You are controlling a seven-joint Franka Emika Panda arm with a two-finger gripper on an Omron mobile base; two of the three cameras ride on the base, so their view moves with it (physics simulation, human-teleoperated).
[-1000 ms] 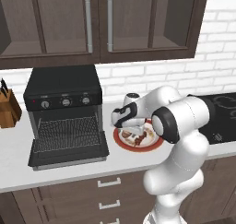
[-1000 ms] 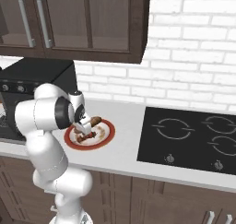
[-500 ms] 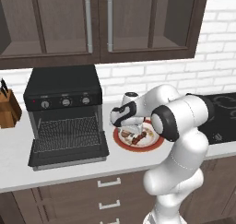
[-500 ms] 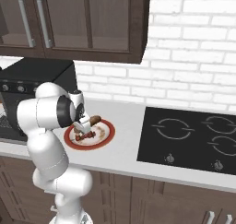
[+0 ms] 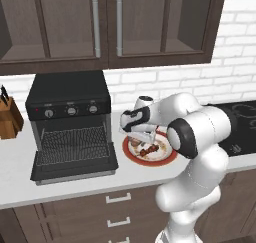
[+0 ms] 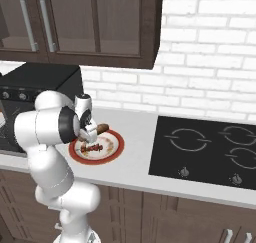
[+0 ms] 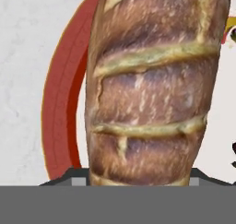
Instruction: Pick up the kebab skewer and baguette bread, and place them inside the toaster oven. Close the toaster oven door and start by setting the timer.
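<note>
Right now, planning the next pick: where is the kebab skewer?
The kebab skewer lies on the red-rimmed plate, right of the toaster oven.

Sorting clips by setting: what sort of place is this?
A rendered home kitchen: toaster oven on the counter, a cooktop beside it, wood cabinets above.
</note>
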